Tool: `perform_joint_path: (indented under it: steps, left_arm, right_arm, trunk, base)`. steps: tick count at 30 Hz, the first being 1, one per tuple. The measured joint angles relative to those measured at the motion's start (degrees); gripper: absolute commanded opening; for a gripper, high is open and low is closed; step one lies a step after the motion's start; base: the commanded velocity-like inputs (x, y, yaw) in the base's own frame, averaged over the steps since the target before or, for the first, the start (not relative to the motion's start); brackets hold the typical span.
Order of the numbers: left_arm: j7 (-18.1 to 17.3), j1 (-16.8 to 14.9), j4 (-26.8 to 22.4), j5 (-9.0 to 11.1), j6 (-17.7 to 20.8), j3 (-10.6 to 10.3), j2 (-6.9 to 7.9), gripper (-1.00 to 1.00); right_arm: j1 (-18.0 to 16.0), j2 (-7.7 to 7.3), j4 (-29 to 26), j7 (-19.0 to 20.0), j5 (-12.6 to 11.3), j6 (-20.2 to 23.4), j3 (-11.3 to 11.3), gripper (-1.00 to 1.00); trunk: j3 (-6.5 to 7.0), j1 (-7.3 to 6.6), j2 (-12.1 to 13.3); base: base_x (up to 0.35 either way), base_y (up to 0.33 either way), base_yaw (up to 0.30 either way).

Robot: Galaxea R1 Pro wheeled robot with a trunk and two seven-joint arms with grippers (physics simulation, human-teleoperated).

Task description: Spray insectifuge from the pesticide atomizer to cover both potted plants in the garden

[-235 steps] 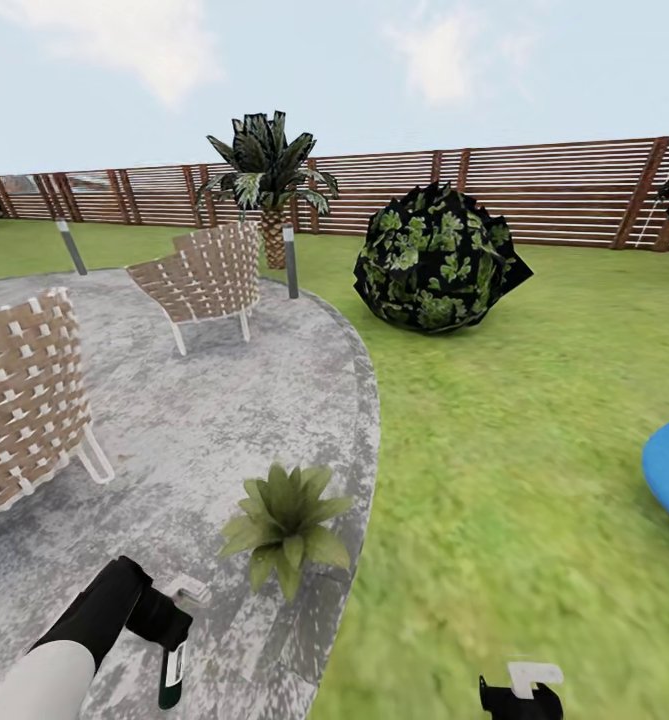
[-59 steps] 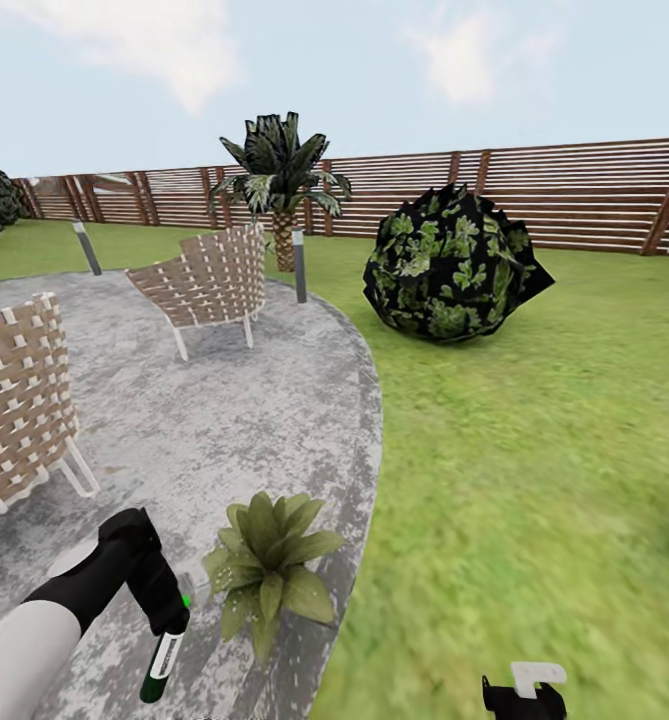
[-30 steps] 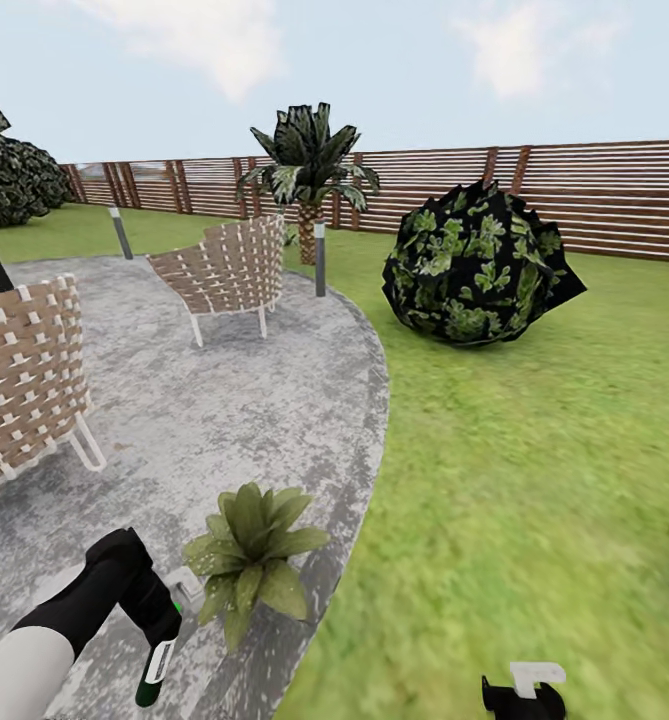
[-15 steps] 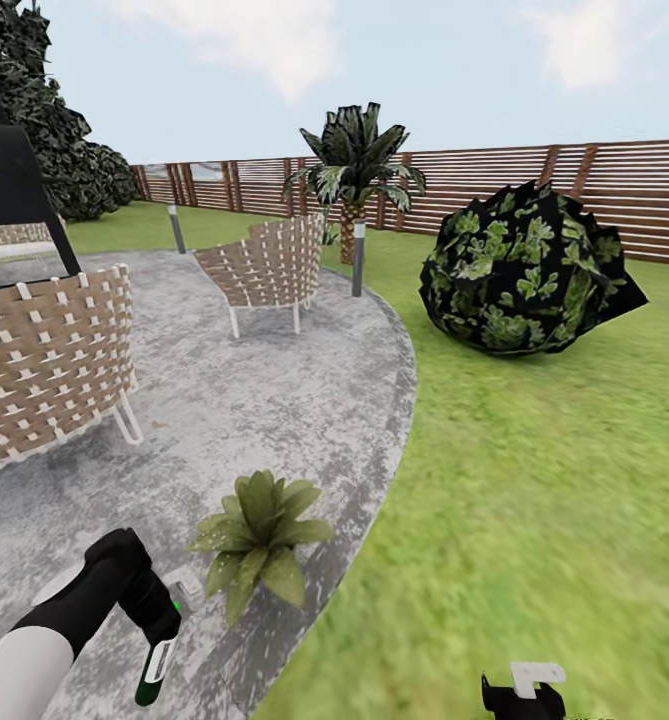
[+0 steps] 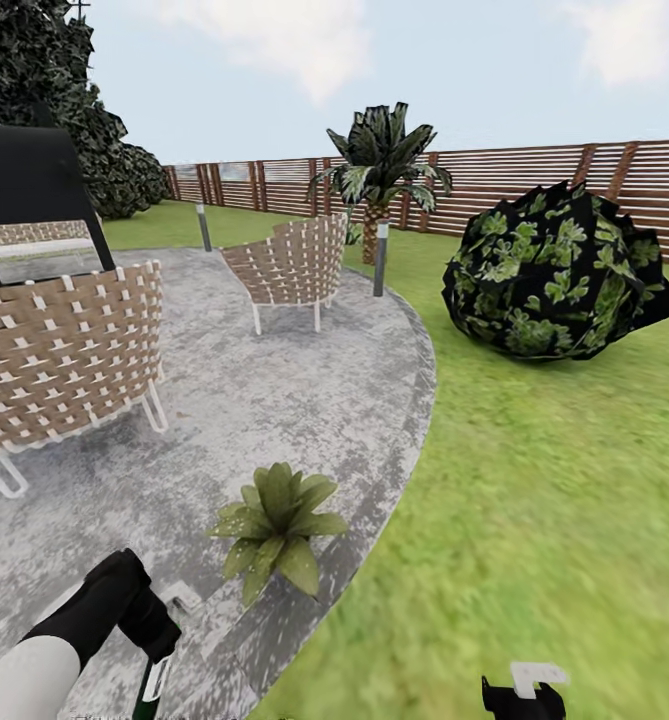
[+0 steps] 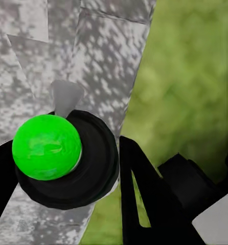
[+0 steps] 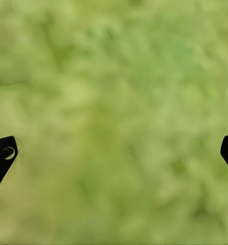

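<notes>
The pesticide atomizer (image 5: pixel 154 682) hangs at the bottom left of the head view, a dark green bottle with a white label. My left gripper (image 5: pixel 146 628) is shut on it. In the left wrist view its round bright green end (image 6: pixel 46 147) sits in a dark ring between my black fingers (image 6: pixel 144 204). One potted plant (image 5: pixel 279 528) stands on the grey patio (image 5: pixel 274 400) near its edge, just right of and beyond the atomizer. My right gripper (image 5: pixel 522 690) is low over the lawn and open (image 7: pixel 114 153), holding nothing.
Two woven chairs (image 5: pixel 64 360) (image 5: pixel 289 265) stand on the patio, with a dark table (image 5: pixel 34 180) behind the near one. A big round bush (image 5: pixel 559 275), a palm (image 5: pixel 379 170), grey posts (image 5: pixel 380 258) and the slatted fence (image 5: pixel 534 190) lie beyond. Lawn (image 5: pixel 534 480) spreads to the right.
The head view has swung left, so chairs, bush and plant sit farther right in the picture. The left gripper keeps its hold on the atomizer, now lower in the view.
</notes>
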Motion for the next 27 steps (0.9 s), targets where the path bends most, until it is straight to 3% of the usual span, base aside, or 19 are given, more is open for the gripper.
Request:
perform_joint_path:
  steps: [7,14,19,27]
  left_arm:
    - [0.21,-0.03,-0.06,0.33,0.05,0.03,-1.81,-1.00]
    - [0.18,-0.13,-0.22,0.56,0.11,0.13,-1.85,-1.00]
    - [0.38,-0.92,-0.29,0.71,0.27,4.78,-1.85,-1.00]
    - [0.40,-1.04,-0.29,0.61,0.28,5.28,-1.83,-1.00]
  right_arm:
    - [0.00,-0.01,0.01,-0.02,0.01,-0.01,0.00,1.00]
    - [-0.01,0.00,0.03,-0.09,0.00,-0.08,0.01,1.00]
    - [-0.01,0.02,0.02,-0.10,0.00,-0.09,0.01,1.00]
    - [0.00,0.33,-0.05,0.03,0.01,-0.05,0.03,1.00]
  trunk:
    - [0.00,-0.01,0.00]
    - [0.00,-0.02,0.00]
    - [0.02,-0.01,0.00]
    - [0.05,0.02,0.00]
  base:
    - [0.029,-0.131,0.136]
    - [0.168,-0.240,0.178]
    - [0.130,-0.248,0.273]
    - [-0.108,-0.248,0.036]
